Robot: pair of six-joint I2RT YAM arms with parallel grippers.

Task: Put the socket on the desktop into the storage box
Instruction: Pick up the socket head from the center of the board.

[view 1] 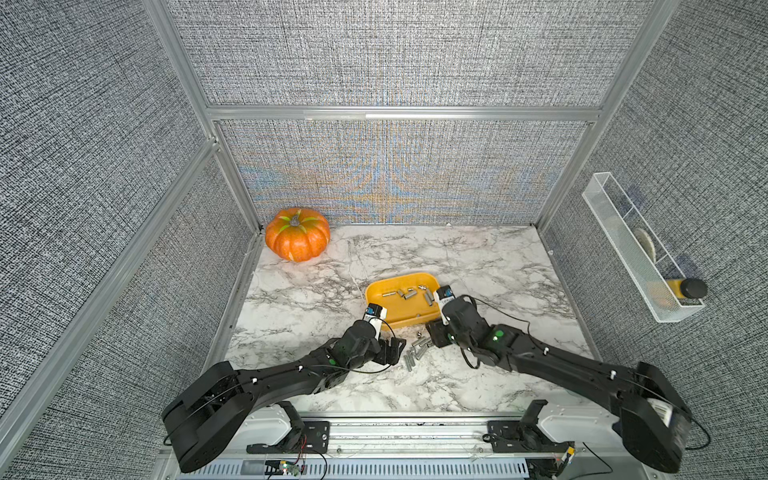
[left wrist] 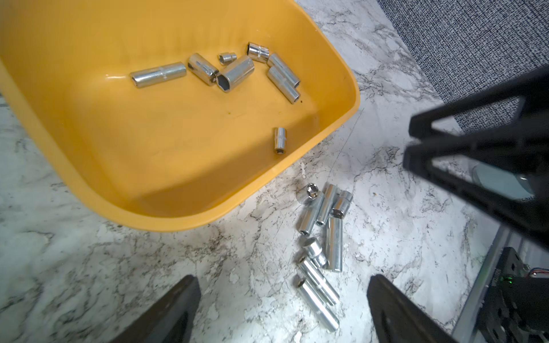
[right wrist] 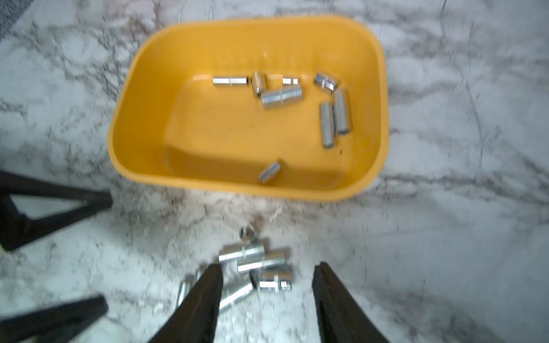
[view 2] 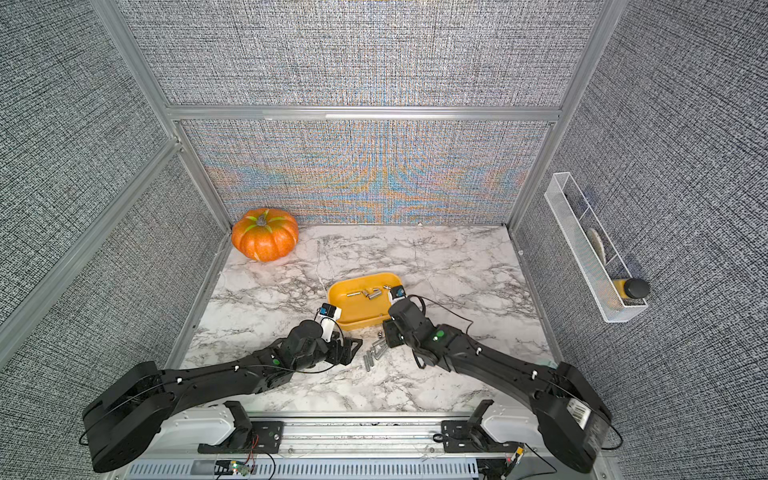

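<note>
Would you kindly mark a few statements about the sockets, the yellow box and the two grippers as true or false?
1. Several sockets lie inside the storage box. True.
2. No socket remains on the desktop. False: a loose cluster lies on it beside the box.
3. The left gripper is shut on a socket. False: its jaws stand open and empty.
4. The pumpkin stands in a far corner, apart from the box. True.
5. The right gripper is at the loose cluster with its jaws apart. True.
</note>
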